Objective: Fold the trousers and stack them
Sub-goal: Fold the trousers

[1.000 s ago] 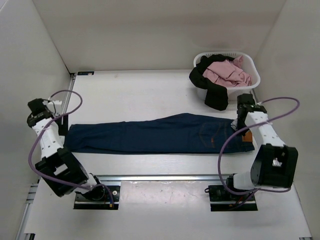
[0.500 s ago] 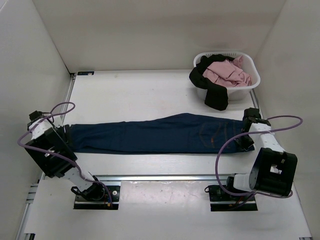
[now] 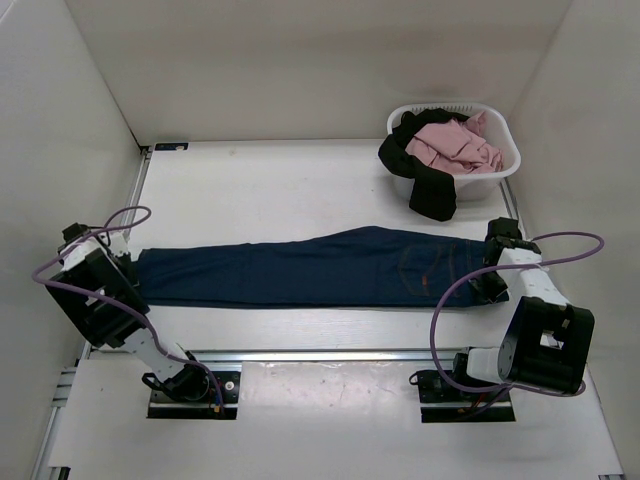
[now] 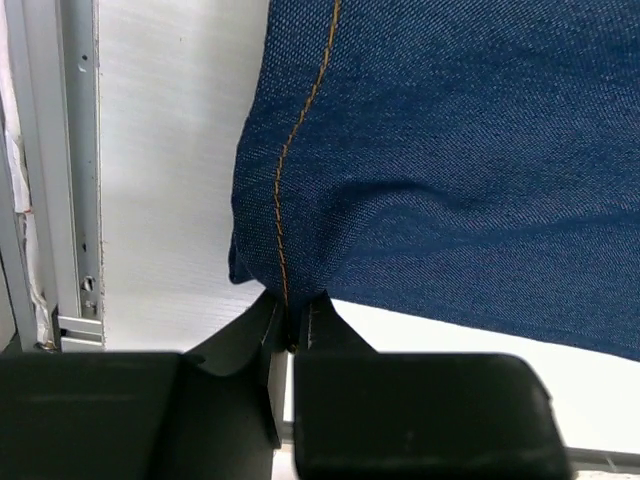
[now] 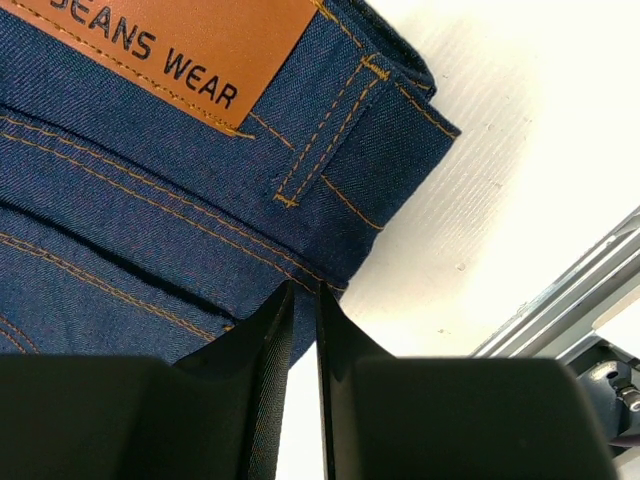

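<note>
The left hand (image 4: 290,325) is clenched on the hem end of the navy trousers (image 3: 320,268), its tips pinching the cloth right at the orange hem stitching. At the far end, the right hand (image 5: 303,300) has its fingers drawn in to a narrow slit at the edge of the waistband (image 5: 330,210), just below the tan patch (image 5: 170,50), and it looks to be nipping that edge.

Between them the navy trousers lie stretched full length and flat across the worktop (image 3: 280,185), already folded in half lengthwise. The black pair (image 3: 430,190) hangs over the rim of the laundry basket (image 3: 505,165) beside a pink garment (image 3: 455,145).

I'd say the task is barely begun: one pair is laid out and gripped, every fold but the lengthwise one is left to do, and nothing is stacked.
</note>
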You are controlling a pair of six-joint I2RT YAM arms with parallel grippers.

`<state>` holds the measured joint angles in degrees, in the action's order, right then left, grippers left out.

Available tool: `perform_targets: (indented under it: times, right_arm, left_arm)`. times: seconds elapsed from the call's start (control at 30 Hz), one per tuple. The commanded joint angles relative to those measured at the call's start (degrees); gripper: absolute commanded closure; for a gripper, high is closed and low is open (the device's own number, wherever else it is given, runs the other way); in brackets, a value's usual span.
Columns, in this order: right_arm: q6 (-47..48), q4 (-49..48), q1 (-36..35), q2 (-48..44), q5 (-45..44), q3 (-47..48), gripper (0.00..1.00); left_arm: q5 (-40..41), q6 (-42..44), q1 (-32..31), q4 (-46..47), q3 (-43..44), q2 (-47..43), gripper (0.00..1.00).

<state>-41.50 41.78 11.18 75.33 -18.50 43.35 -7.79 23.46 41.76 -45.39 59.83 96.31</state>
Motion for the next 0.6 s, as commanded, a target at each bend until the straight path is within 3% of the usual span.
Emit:
perform_targets:
  times: [0.0, 0.27, 0.4, 0.57]
  right_arm:
    - [0.89, -0.56, 0.16, -1.24, -1.1, -0.02, 0.81]
    - [0.89, -1.09, 0.16, 3.15, -2.5, -3.62, 0.81]
    - [0.89, -1.61, 0.16, 7.28, -3.12, -4.24, 0.81]
    - [0.36, -2.66, 0.16, 8.61, -3.12, -4.24, 0.81]
  left_arm:
    - [-0.22, 0.0, -1.15, 1.0, 2.3, -0.95, 0.86]
    - [3.93, 1.05, -9.23, 0.3, 7.13, -7.71, 0.86]
    - [1.46, 1.59, -18.61, -1.55, 11.44, -10.61, 0.86]
    - [4.54, 2.29, -25.15, -1.55, 18.99, -12.2, 0.86]
